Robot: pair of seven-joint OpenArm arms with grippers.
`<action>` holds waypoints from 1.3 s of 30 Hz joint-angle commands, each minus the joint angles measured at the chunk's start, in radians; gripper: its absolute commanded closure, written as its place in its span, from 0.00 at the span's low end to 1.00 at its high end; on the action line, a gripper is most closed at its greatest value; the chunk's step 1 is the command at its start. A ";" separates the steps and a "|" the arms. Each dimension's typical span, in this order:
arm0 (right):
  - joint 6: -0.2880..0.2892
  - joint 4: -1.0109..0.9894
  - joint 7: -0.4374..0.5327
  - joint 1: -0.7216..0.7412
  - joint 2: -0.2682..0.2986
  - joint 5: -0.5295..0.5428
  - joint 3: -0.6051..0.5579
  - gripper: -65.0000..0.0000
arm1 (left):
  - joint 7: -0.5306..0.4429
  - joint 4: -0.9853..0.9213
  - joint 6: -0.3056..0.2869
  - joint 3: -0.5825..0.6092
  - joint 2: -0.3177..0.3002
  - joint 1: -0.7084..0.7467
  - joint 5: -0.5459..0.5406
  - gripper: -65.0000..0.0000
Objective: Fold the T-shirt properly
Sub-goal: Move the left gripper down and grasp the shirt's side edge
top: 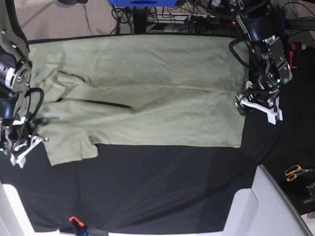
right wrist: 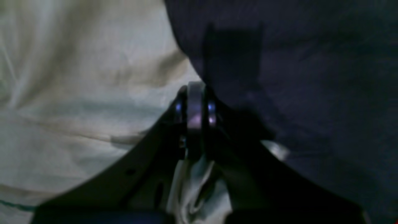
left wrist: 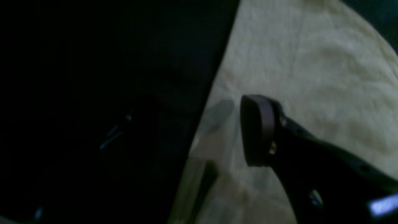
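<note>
Pinching the pale sage-green cotton T-shirt (top: pixel 147 93) in our closed right hand (right wrist: pixel 195 93), we should re-grip the hem beside our parted, empty left hand (top: pixel 256 101) before lifting evenly.

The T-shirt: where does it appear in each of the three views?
Left wrist: the T-shirt fills the right half, beside the black cloth.
Right wrist: it fills the left half, black cloth on the right.
Base: it spreads across the upper middle.
Shared landmark: the shirt's edge against the black cloth.
</note>
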 commanded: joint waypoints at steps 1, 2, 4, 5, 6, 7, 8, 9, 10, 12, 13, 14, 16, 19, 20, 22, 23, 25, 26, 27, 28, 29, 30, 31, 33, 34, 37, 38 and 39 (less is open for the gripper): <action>0.001 0.020 0.007 0.029 0.015 0.001 -0.002 1.00 | 0.042 -0.010 0.005 0.001 0.003 0.006 0.010 0.37; 0.001 0.020 0.007 0.029 0.015 0.001 -0.002 1.00 | 0.042 -0.010 0.005 0.001 0.005 0.006 0.010 0.37; 0.001 0.020 0.008 0.029 0.015 0.001 -0.002 1.00 | 0.042 -0.008 0.005 0.009 0.011 0.003 0.010 0.37; 0.001 0.020 0.008 0.029 0.006 0.001 -0.002 1.00 | 0.042 -0.011 0.005 0.032 0.016 -0.009 0.010 0.37; 0.001 0.022 0.008 0.029 -0.005 0.001 -0.002 1.00 | 0.042 -0.013 0.005 0.058 0.016 -0.015 0.010 0.37; 0.001 0.022 0.008 0.029 -0.010 0.001 -0.004 1.00 | 0.042 -0.013 0.005 0.082 0.017 -0.020 0.010 0.37; 0.001 0.022 0.008 0.029 -0.014 0.001 -0.004 1.00 | 0.042 -0.013 0.005 0.099 0.017 -0.024 0.010 0.37; 0.001 0.022 0.008 0.029 -0.018 0.001 -0.004 1.00 | 0.042 -0.013 0.005 0.112 0.019 -0.027 0.010 0.37; 0.001 0.022 0.008 0.029 -0.019 0.001 -0.004 1.00 | 0.042 -0.013 0.005 0.118 0.022 -0.030 0.010 0.37; 0.001 0.022 0.008 0.028 -0.021 0.001 -0.004 1.00 | 0.042 -0.016 0.005 0.121 0.034 -0.053 0.010 0.37; 0.001 0.022 0.008 0.028 -0.028 0.001 -0.004 1.00 | 0.042 -0.028 0.005 0.121 0.034 -0.063 0.010 0.37; 0.001 0.022 0.008 0.028 -0.030 0.001 -0.004 1.00 | 0.042 -0.048 0.005 0.121 0.033 -0.073 0.010 0.39; 0.001 0.022 0.008 0.028 -0.030 0.001 -0.004 1.00 | 0.040 -0.087 0.005 0.121 0.031 -0.086 0.010 0.51; 0.001 0.022 0.008 0.019 -0.028 0.001 -0.004 1.00 | 0.033 -0.137 0.005 0.119 0.022 -0.107 0.010 0.87; 0.001 0.023 0.008 0.017 -0.027 0.001 -0.004 1.00 | 0.016 -0.146 0.005 0.119 0.019 -0.109 0.010 0.98; 0.001 0.023 0.008 0.017 -0.027 0.001 -0.004 1.00 | -0.024 -0.166 0.005 0.119 0.017 -0.106 0.010 1.00; 0.001 0.023 0.008 0.016 -0.027 0.001 -0.004 1.00 | -0.033 -0.171 0.005 0.119 0.017 -0.102 0.010 1.00; 0.001 0.023 0.010 0.016 -0.025 0.001 -0.004 1.00 | -0.038 -0.165 0.008 0.119 0.017 -0.098 0.010 1.00; 0.001 0.023 0.010 0.016 -0.025 0.001 -0.004 1.00 | -0.036 -0.160 0.008 0.116 0.017 -0.087 0.010 1.00; 0.001 0.023 0.010 0.016 -0.025 0.001 -0.004 1.00 | -0.036 -0.146 0.008 0.104 0.017 -0.078 0.010 1.00; 0.001 0.023 0.010 0.016 -0.024 0.001 -0.005 1.00 | -0.036 -0.122 0.008 0.081 0.017 -0.070 0.010 1.00; 0.001 0.023 0.010 0.016 -0.024 0.001 -0.005 1.00 | -0.035 -0.094 0.008 0.052 0.020 -0.055 0.010 1.00; 0.001 0.023 0.010 0.016 -0.024 0.001 -0.005 1.00 | -0.035 -0.065 0.008 0.035 0.020 -0.041 0.010 1.00; 0.001 0.023 0.010 0.016 -0.024 0.001 -0.005 1.00 | -0.033 -0.033 0.008 0.020 0.022 -0.024 0.010 1.00; 0.001 0.023 0.010 0.008 -0.024 0.001 -0.005 1.00 | -0.012 0.012 0.008 0.018 0.019 0.008 0.010 1.00; 0.001 0.023 0.010 0.006 -0.024 0.001 -0.005 1.00 | 0.008 0.033 0.008 0.016 0.017 0.019 0.010 1.00; 0.001 0.023 0.010 0.003 -0.028 0.001 -0.005 1.00 | 0.040 0.085 0.008 0.016 0.017 0.048 0.010 1.00; 0.001 0.023 0.010 0.003 -0.030 0.001 -0.005 1.00 | 0.043 0.107 0.008 0.016 0.019 0.057 0.010 1.00; 0.001 0.023 0.010 0.003 -0.030 0.001 -0.005 1.00 | 0.043 0.125 0.008 0.016 0.022 0.065 0.010 1.00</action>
